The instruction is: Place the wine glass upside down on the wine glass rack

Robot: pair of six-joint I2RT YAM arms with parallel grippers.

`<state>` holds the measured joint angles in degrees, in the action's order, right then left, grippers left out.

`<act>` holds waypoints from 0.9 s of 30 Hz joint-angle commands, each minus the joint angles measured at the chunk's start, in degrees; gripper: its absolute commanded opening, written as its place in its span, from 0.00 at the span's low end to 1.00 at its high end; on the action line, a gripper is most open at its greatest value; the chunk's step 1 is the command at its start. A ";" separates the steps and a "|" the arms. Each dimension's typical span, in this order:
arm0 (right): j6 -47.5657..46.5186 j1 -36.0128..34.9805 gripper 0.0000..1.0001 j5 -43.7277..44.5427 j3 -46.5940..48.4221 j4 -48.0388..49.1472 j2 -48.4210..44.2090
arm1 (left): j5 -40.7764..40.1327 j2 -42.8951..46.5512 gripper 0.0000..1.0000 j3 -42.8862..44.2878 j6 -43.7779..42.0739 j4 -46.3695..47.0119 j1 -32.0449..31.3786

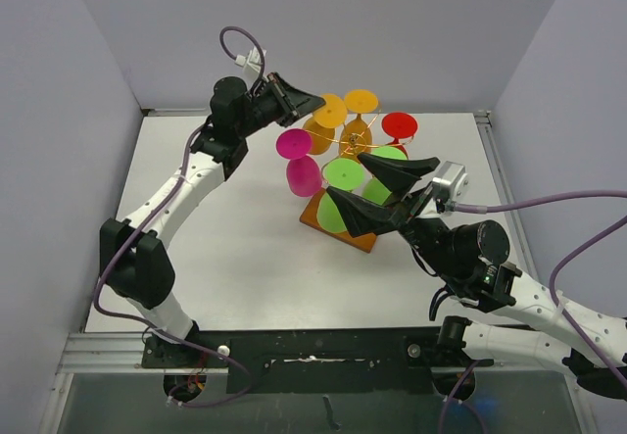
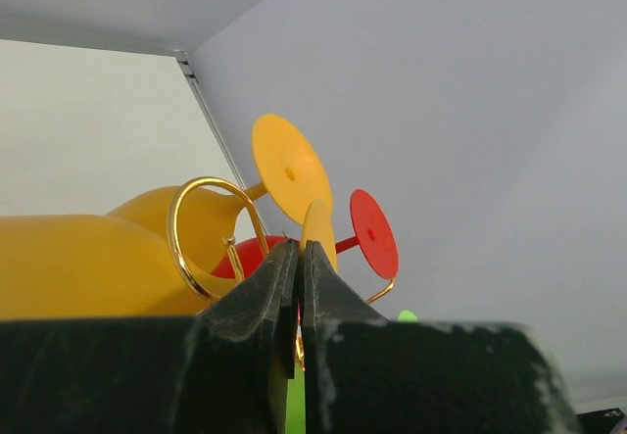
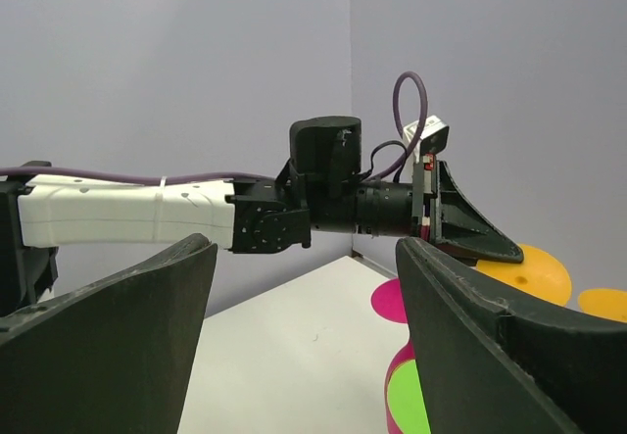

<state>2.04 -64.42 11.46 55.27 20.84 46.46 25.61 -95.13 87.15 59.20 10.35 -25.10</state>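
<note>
The wine glass rack [image 1: 355, 143] is thin gold wire on a brown wooden base [image 1: 340, 232] at the table's middle right. Several coloured wine glasses hang on it upside down: a magenta one [image 1: 303, 168], two orange ones [image 1: 330, 111], a red one [image 1: 399, 125] and green ones [image 1: 343, 172]. My left gripper [image 1: 315, 102] is shut, its tips on an orange glass's foot [image 2: 318, 226] and right beside a gold wire loop [image 2: 211, 238]. It holds the foot's rim between its fingers. My right gripper [image 1: 345, 174] is wide open and empty above the green glasses, fingers [image 3: 460, 316] apart.
Grey walls enclose the white table [image 1: 235, 248] at the back and sides. In the right wrist view the left arm [image 3: 147, 214] reaches across above the table, with the magenta glass [image 3: 395, 300] low on the right. Both arms crowd the rack.
</note>
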 commanded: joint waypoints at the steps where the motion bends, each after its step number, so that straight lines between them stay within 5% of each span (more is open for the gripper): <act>1: 0.26 0.44 0.75 1.12 0.84 1.22 -0.89 | -1.26 -1.78 0.00 5.04 -1.05 3.30 -0.30; 27: -0.10 0.49 0.76 2.11 1.07 0.77 -0.40 | -8.01 -3.50 0.00 9.52 -4.97 -1.77 -0.18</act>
<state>2.00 -64.42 12.47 55.27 19.62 46.48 19.57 -101.14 94.65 56.07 7.40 -25.45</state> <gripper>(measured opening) 0.756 0.004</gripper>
